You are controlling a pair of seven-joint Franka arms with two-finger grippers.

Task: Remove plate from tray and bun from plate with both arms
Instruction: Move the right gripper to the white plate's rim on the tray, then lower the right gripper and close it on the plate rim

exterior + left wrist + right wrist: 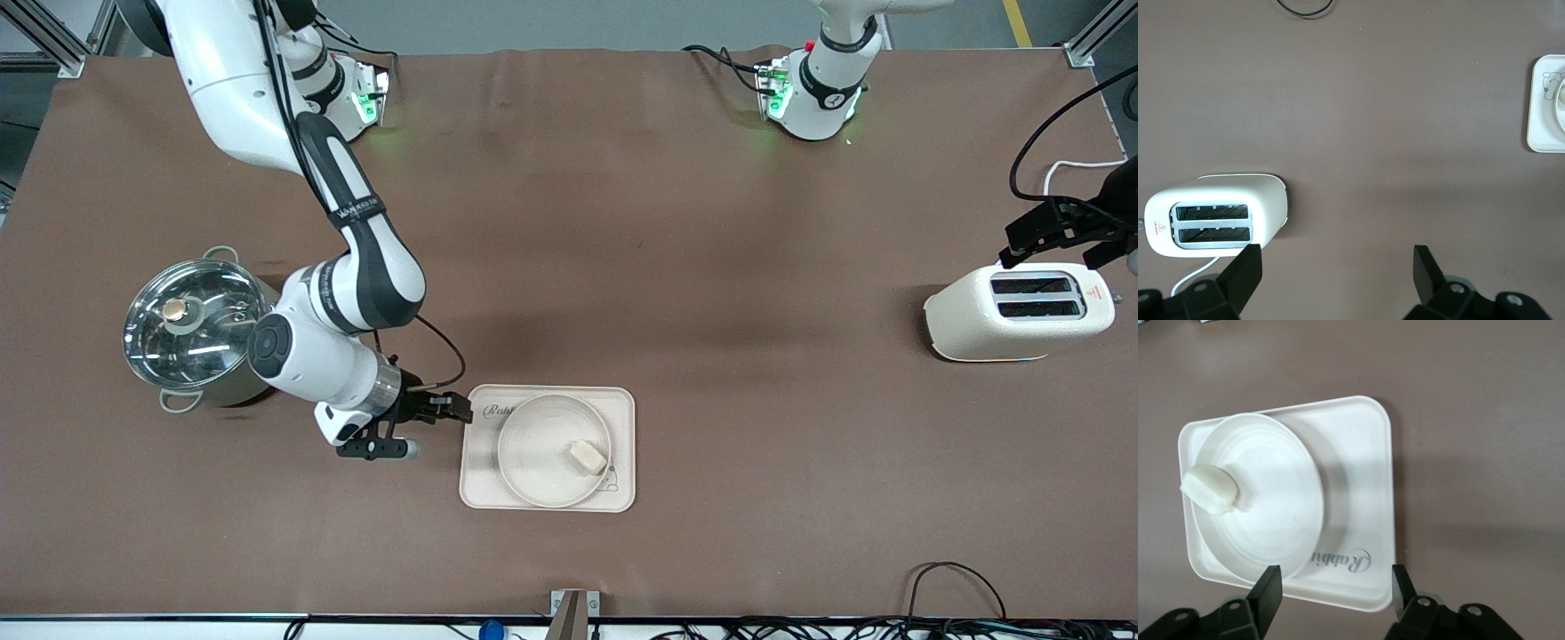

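At the tray's (pixel 622 404) edge toward the right arm's end: right pincer (pixel 452 411) open, still well above rim | plate (pixel 533 444) on tray, bun (pixel 589 457) on plate | left pincer (pixel 1338 270) open, waiting by toaster (pixel 1018 311) | advice: seat fingers squarely on the rim, close gently.

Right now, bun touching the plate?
Touching. Right wrist view shows the bun resting on the plate near its rim, no gap under it.

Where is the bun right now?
The bun lies on the plate, near the rim toward the left arm's end, and the plate sits on the tray, nearer the front camera than the toaster.
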